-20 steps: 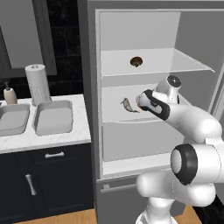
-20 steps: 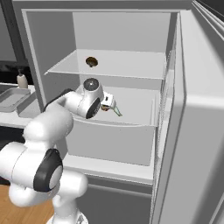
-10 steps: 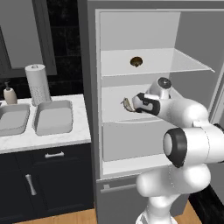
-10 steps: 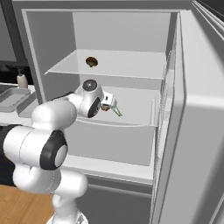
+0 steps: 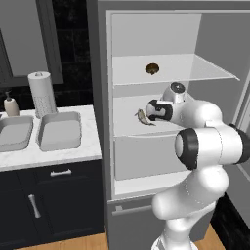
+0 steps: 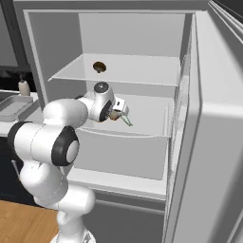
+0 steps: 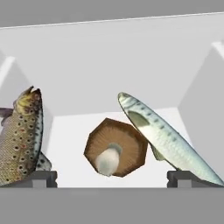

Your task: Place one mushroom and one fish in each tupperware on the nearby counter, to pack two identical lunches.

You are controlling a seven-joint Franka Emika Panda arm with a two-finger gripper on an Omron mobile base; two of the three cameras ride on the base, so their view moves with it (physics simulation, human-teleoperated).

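- On the desk to the left of the open fridge, two light-grey tupperware trays are seen side by side, one near the desk's right edge and the other just to its left; both appear unfilled, so no lunch is judged to be packed yet.
- On the upper fridge shelf, one mushroom is seen lying alone, well apart from the arm.
- On the middle fridge shelf, near its front edge, the rest of the food is gathered: in the hand view a second mushroom is shown stem-forward, with a silvery fish leaning just to its right and a speckled brownish fish at its left.
- All four placements are judged to remain: a mushroom and a fish for each tray.
- The end effector is held at the middle shelf with its jaws spread fully wide; nothing is gripped.
- The second mushroom is framed between the fingertips, and whether either fish is touched by a fingertip cannot be told.
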